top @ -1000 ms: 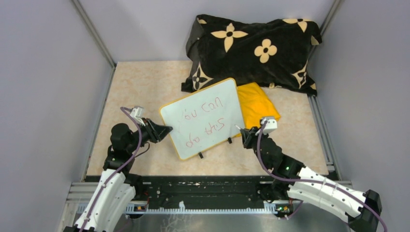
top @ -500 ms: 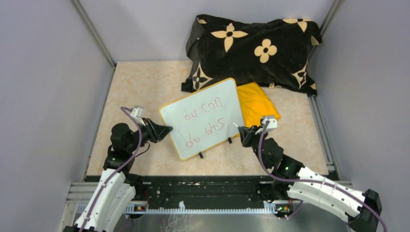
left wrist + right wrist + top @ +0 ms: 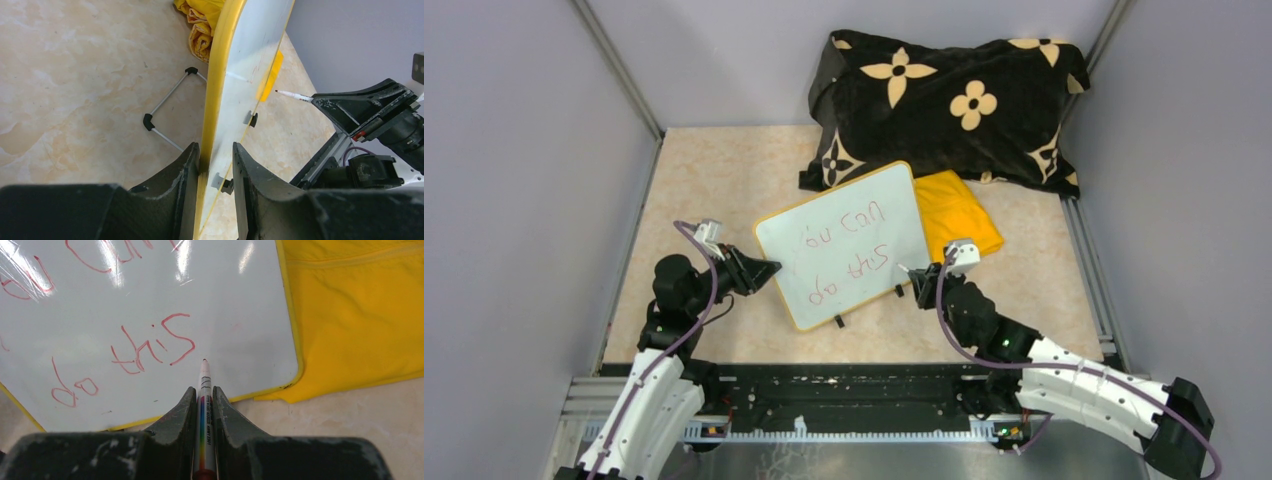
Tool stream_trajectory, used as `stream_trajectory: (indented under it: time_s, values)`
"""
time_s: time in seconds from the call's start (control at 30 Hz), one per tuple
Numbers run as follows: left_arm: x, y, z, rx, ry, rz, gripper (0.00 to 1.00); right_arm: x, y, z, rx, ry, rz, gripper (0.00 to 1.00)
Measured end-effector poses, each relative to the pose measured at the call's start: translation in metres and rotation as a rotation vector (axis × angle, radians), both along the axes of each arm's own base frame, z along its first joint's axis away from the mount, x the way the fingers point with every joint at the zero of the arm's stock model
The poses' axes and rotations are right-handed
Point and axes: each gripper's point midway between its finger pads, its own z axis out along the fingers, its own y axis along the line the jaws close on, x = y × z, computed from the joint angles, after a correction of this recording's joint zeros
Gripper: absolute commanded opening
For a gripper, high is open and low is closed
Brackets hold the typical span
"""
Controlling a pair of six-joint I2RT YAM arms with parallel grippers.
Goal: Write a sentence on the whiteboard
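The whiteboard [image 3: 809, 265] stands tilted at the table's middle, propped on a thin wire stand [image 3: 167, 100]. The sentence [image 3: 852, 245], red words in two lines, reads "you can do this" and also shows in the right wrist view [image 3: 150, 347]. My left gripper [image 3: 769, 268] is part open around the board's yellow left rim [image 3: 216, 95], one finger on each side. My right gripper [image 3: 921, 278] is shut on a marker [image 3: 204, 390]. The marker's tip is just right of "this", a little short of the board's surface [image 3: 235, 300].
A folded yellow cloth [image 3: 954, 215] lies under the board's right edge. A black pillow with cream flowers [image 3: 949, 100] lies at the back. Grey walls close in both sides. A black rail [image 3: 844, 395] runs along the near edge.
My right gripper has moved left with the marker, bringing its tip closer to the end of the lower line. The left gripper and the board have not moved.
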Motion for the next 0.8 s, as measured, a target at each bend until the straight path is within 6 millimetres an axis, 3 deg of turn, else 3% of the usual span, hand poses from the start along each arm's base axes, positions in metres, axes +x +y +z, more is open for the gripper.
stream_trajectory:
  time_s: [0.8]
  values:
    - [0.000,0.000,0.000,-0.006,0.002,0.000,0.37,0.010,-0.001,0.001,0.013,-0.014,-0.056,0.00]
